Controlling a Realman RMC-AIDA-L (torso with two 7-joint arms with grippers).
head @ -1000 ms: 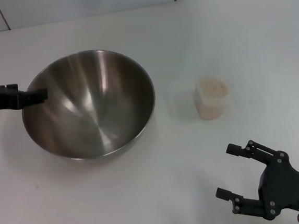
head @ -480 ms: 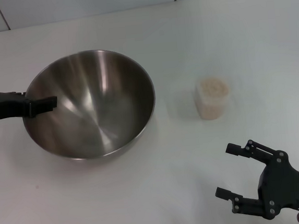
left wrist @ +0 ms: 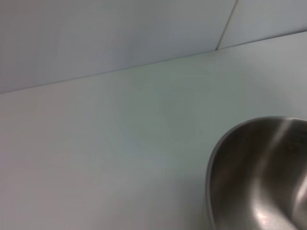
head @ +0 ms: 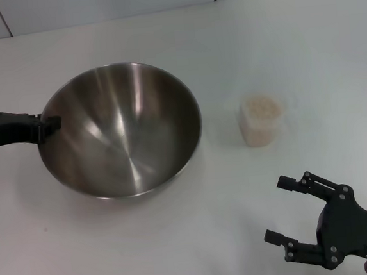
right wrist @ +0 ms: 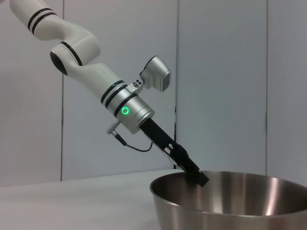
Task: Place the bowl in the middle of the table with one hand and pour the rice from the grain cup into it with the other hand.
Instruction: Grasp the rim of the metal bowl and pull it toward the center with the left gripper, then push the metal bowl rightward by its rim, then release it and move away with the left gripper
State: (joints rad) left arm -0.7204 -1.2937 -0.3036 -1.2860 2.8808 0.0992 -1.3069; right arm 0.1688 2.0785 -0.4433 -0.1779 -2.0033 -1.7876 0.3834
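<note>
Now left gripper pinches bowl rim, left side

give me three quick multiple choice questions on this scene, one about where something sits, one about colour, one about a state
1. Where does the grain cup stand relative to the bowl?
A. inside the bowl
B. on the table, apart from the bowl, on the robot's right of it
C. on the robot's left of the bowl

2. What does the bowl look like?
A. shiny silver metal
B. red plastic
C. blue ceramic

3. How does the right gripper stand?
A. shut on the cup
B. shut on the bowl's rim
C. open, holding nothing

Answers:
1. B: the head view shows bare tabletop between cup and bowl.
2. A: its inside is brushed, reflective steel.
3. C: its fingers are spread near the table's near edge, away from the cup, which holds the rice; the left gripper is the one at the bowl's rim.
</note>
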